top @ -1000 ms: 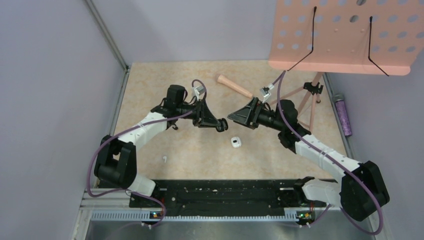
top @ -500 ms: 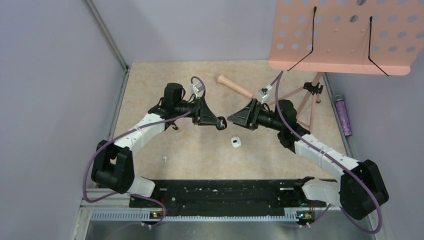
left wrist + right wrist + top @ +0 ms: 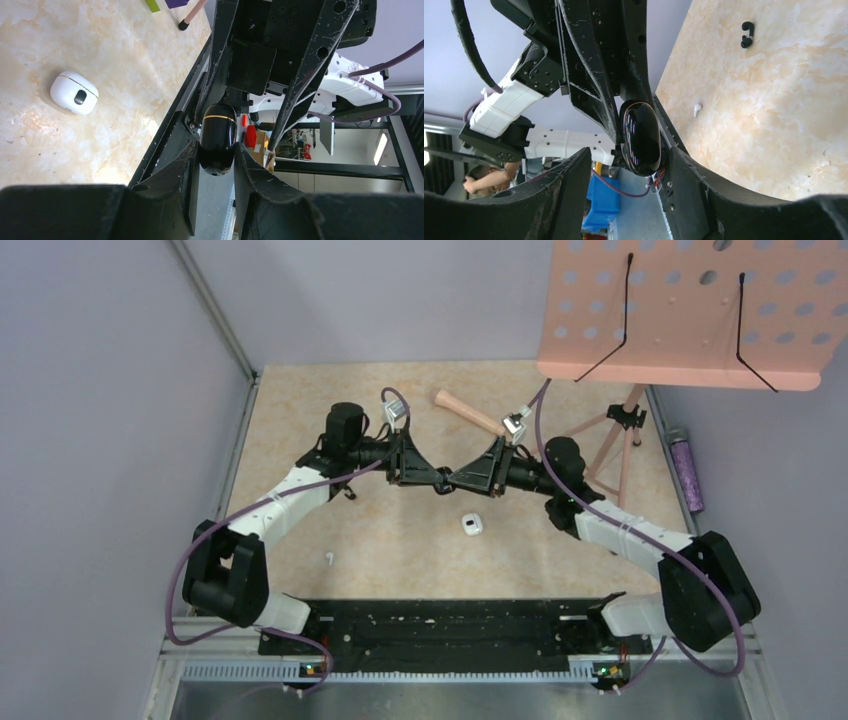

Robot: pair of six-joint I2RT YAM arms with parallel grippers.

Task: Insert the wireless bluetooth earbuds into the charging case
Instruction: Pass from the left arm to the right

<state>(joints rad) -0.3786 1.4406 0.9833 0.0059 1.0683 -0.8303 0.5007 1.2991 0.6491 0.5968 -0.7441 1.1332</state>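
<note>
Site: robot lab cell, I think | I see panel walls [image 3: 100, 440], mounting rail [image 3: 450, 630], blurry blue bin [image 3: 601, 200] beyond.

A pink perforated music stand [image 3: 690, 315] overhangs the beige marbled surface's [image 3: 300, 410] far right corner; a wooden handle [image 3: 460, 407] lies nearby, a purple tube [image 3: 686, 472] along the right edge.

Pale lilac walls [image 3: 100, 390] closed the left and upper parts of the frame. The table top [image 3: 300, 410] was beige, marble-like. A pink perforated music stand [image 3: 680, 352] filled the upper right.
</note>
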